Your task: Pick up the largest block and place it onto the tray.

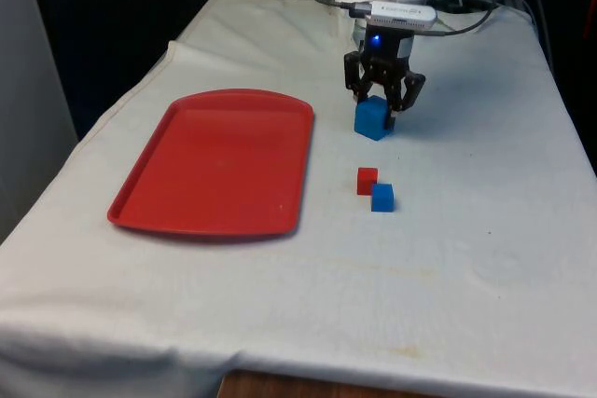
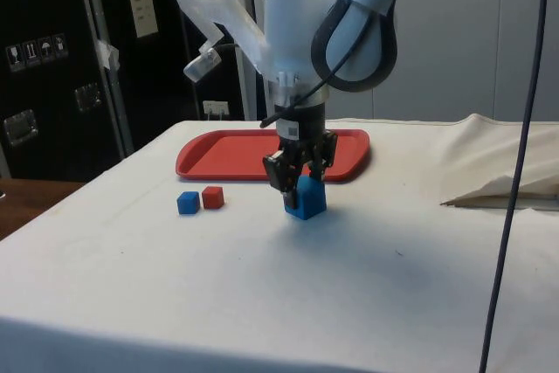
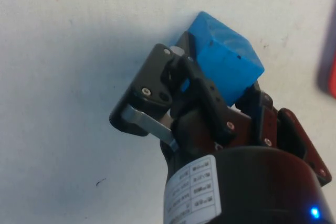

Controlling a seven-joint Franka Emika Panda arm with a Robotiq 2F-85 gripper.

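On the bench (image 1: 485,258), the small blue block (image 1: 381,198) lies nearest, touching the small red block (image 1: 367,180) just behind it. Farther back, the jaws of the gripper (image 1: 383,104) are closed around the large blue block (image 1: 371,118), right of the red tray (image 1: 216,161) in the front view.

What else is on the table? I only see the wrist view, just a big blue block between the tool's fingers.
Observer: Two smaller ones, a small red block and a small blue block, sit close together, nearer the front camera than the large blue block.
Operator: Where's the tray?
Observer: The red tray lies flat towards the front view's left of the tool, with nothing on it.
Operator: Is my block up in the air?
Observer: No, the side view shows it resting on the white cloth.
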